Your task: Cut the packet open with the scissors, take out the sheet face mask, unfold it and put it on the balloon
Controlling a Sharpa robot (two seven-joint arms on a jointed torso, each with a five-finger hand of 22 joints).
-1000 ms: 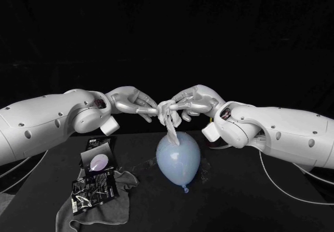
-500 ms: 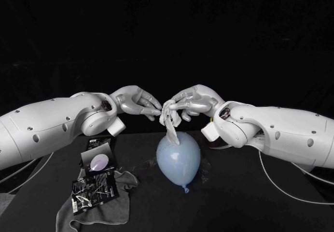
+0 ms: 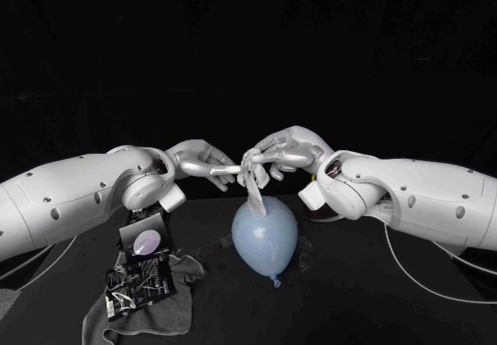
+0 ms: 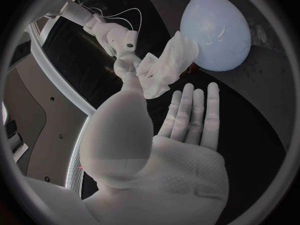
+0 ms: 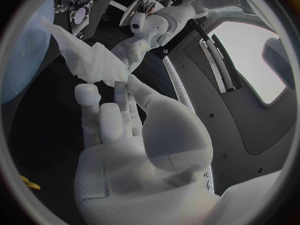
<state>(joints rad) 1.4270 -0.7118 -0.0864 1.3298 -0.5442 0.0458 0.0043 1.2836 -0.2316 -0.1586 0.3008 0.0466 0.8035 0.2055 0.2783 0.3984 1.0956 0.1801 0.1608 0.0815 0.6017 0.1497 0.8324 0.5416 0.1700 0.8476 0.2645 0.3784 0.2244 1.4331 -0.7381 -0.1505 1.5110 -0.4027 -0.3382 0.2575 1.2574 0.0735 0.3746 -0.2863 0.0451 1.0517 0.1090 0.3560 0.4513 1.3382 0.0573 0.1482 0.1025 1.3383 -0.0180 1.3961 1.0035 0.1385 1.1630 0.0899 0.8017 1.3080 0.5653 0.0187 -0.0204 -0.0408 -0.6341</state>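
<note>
1. Black table (image 3: 393,287): carries the cloth, balloon and packs.
2. Grey cloth (image 3: 155,316): crumpled, on the robot's left part of the table.
3. Pale blue balloon (image 3: 265,233): inflated, at mid-table between the two arms, knot end toward the robot.
4. Glossy black packet (image 3: 137,282): lies on the cloth.
5. Dark pack with a pale disc (image 3: 145,241): just beyond the packet, touching it.
6. Right hand (image 3: 285,154): raised over the balloon, pinching the top of the sheet face mask.
7. Left hand (image 3: 202,162): level with the right one, most fingers straight and spread. Its thumb tip meets the mask's upper edge, but I cannot tell if it grips.
8. Sheet face mask (image 3: 252,188): white, still bunched, hanging from the right hand. Its lower end touches the balloon's far end.
</note>
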